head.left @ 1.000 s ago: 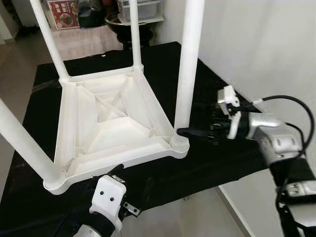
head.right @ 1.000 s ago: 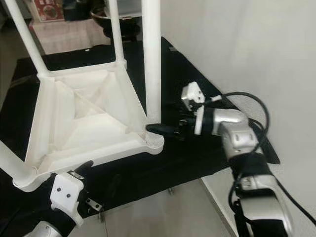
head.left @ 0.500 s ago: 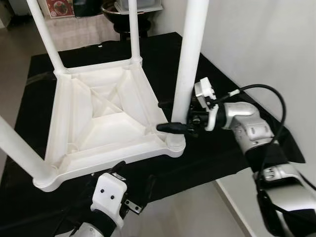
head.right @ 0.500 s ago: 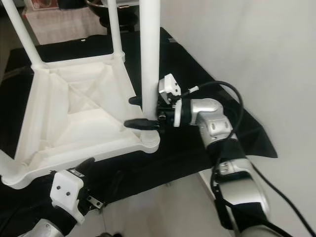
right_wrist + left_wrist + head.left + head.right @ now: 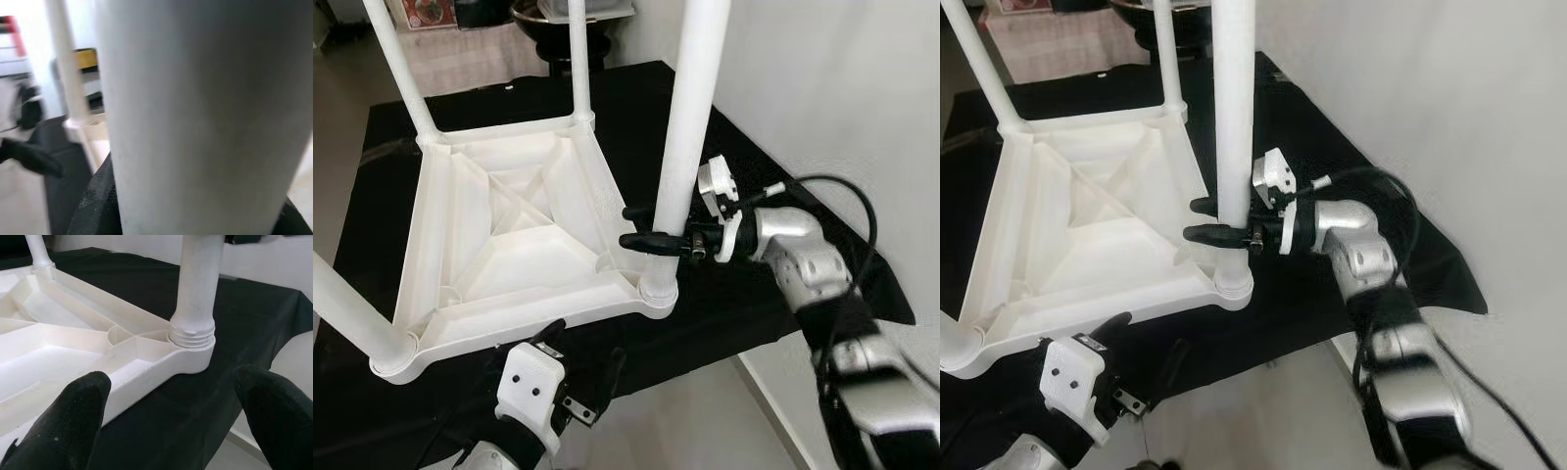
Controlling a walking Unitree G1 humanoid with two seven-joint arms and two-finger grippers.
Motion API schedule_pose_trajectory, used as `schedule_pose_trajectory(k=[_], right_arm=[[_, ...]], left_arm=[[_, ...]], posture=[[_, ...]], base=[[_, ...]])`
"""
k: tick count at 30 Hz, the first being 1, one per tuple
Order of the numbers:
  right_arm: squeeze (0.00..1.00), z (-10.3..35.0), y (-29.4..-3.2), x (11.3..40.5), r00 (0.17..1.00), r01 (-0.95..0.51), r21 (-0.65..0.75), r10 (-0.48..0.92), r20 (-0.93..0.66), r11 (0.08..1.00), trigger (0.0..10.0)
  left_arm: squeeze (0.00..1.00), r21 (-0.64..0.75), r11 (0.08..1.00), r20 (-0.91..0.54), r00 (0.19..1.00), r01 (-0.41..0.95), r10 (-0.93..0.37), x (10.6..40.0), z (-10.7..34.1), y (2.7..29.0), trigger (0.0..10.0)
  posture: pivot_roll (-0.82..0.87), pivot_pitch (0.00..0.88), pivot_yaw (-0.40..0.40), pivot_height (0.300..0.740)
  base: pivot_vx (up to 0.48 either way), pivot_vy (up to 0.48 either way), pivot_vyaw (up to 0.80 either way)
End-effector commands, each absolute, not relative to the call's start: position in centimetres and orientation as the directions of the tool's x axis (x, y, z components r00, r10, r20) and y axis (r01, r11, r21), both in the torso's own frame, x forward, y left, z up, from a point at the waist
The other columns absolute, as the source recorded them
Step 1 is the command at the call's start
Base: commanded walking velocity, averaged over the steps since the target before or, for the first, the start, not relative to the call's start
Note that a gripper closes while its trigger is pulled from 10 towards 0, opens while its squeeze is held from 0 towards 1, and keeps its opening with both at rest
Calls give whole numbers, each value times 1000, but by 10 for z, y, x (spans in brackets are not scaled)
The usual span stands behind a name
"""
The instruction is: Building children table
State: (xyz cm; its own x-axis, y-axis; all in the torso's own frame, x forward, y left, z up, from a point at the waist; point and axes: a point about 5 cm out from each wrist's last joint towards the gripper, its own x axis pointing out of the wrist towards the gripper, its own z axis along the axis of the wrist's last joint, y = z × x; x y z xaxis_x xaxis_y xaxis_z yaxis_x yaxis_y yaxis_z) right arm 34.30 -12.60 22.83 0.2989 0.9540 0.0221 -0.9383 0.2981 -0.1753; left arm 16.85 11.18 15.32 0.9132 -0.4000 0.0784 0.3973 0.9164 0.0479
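The four upright white plastic legs (image 5: pixel 683 137) of the upturned white plastic table (image 5: pixel 519 235) fence its corners; between them, the ribbed underside lies open from above. The white wall (image 5: pixel 832 88) closes in just beside the right.

Even, bright daylight; no hard shadows. The white wall (image 5: pixel 822 88) at right is washed pale, and the floor (image 5: pixel 460 59) at the top edge is dim grey. The black cloth (image 5: pixel 754 294) reads as near-featureless dark. Head views are sharp, with slight blur on the right arm (image 5: pixel 862 372). The right wrist view is soft: the near table leg (image 5: pixel 205 117) is out of focus.
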Motion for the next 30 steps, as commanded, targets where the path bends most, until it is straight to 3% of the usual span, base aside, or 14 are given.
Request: schedule_pose_trajectory(k=[1,2,4,5,6,7,8,19,20,22,23,27,28,30], right_arm=[[0,200,-126,343,410,-910,-83,911,-49,405,0],[0,193,-125,345,545,-838,-65,837,-41,542,0],[0,193,-125,345,545,-838,-65,837,-41,542,0],[0,186,-130,349,774,-632,-92,632,-42,769,0],[0,178,-130,338,874,-485,-88,483,-48,870,0],[0,178,-130,338,874,-485,-88,483,-48,870,0],[0,174,-128,325,924,-382,-92,379,-52,919,0],[0,174,-98,318,865,-502,-84,498,-64,861,0],[0,176,-91,316,846,-532,-82,530,-50,843,10000],[0,180,-82,314,786,-618,-60,618,-22,784,10000],[992,185,-78,313,744,-667,-57,668,12,743,10000],[1000,209,-79,316,531,-844,-44,844,76,534,10000],[1000,209,-79,316,531,-844,-44,844,76,534,10000],[1000,213,-85,319,379,-915,-142,925,14,377,10000]], left_arm=[[0,28,916,82,912,400,-401,166,154,111,10000],[0,22,916,83,913,400,-400,166,154,111,10000],[0,22,916,83,913,400,-400,166,154,111,10000],[0,12,917,83,914,399,-398,166,154,112,10000],[0,-12,921,86,918,389,-387,166,153,114,10000],[0,-12,921,86,918,389,-387,166,153,114,10000],[0,-35,926,83,924,377,-373,166,151,116,10000],[0,-43,923,80,922,383,-379,171,148,116,10000],[0,-47,924,83,923,380,-376,172,148,116,10000],[0,-51,923,85,922,382,-377,173,148,116,10000],[0,-53,922,86,922,384,-378,174,148,116,10000],[0,-53,917,92,917,395,-389,175,148,114,10000],[0,-53,917,92,917,395,-389,175,148,114,10000],[0,-55,918,96,917,393,-387,175,148,114,10000]], posture=[[-16,214,-28,740],[-16,214,-28,740],[-16,214,-28,740],[-27,217,-27,740],[-27,222,-21,740],[-27,222,-21,740],[-39,218,-13,740],[-26,211,-22,740],[-31,210,-15,740],[-29,208,-16,740],[-28,207,-16,740],[-18,202,-24,740],[-18,202,-24,740],[-17,199,-29,740]], base=[[0,0,0],[0,0,0],[0,0,0],[0,0,0],[0,0,0],[0,0,0],[0,0,0],[0,0,0],[0,0,0],[0,0,0],[0,0,0],[0,0,0],[0,0,0],[0,0,0]])
